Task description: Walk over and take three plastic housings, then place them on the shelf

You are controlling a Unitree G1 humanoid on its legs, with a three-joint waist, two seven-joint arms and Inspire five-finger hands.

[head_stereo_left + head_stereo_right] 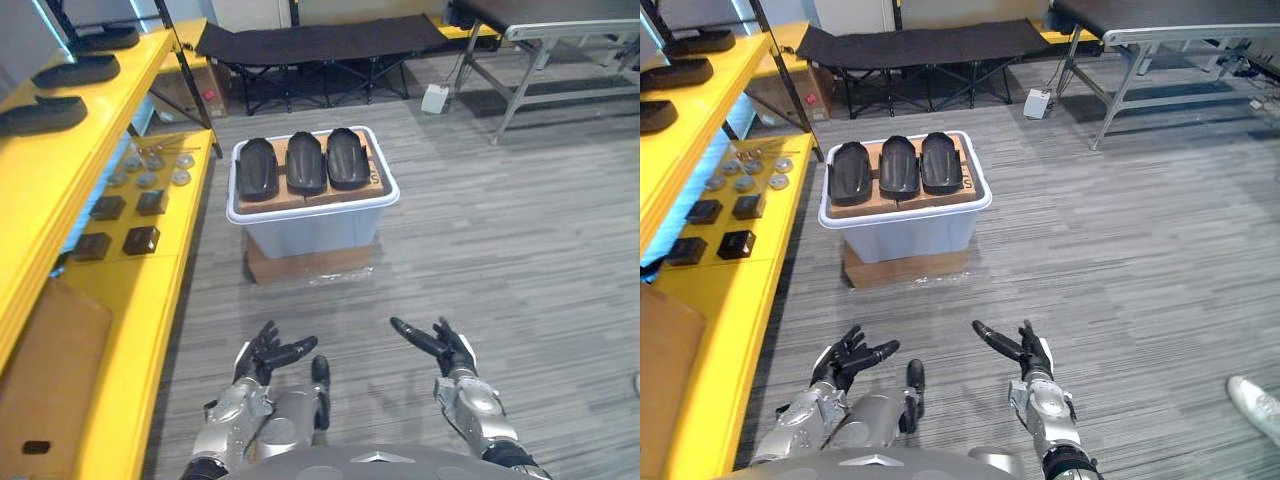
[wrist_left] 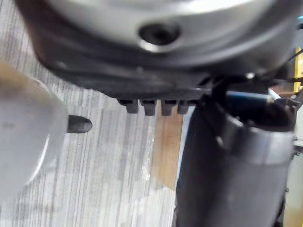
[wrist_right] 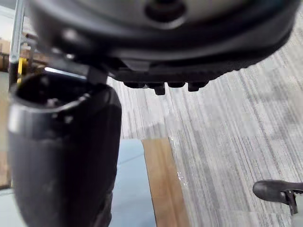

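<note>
Both released and empty, the left hand [image 1: 262, 358] and right hand [image 1: 448, 352] hover short of the tub [image 1: 310, 230]; overstepping could bump it, sliding the plastic housings [image 1: 306, 163] off.

Left robot hand [image 1: 262, 358] and right robot hand [image 1: 450, 352] low out front, apart, fingers loosely outstretched.

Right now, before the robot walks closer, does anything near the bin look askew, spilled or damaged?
Nothing stands out. The three plastic housings lie in a neat row on cardboard atop the bin, and nothing looks spilled or broken.
</note>
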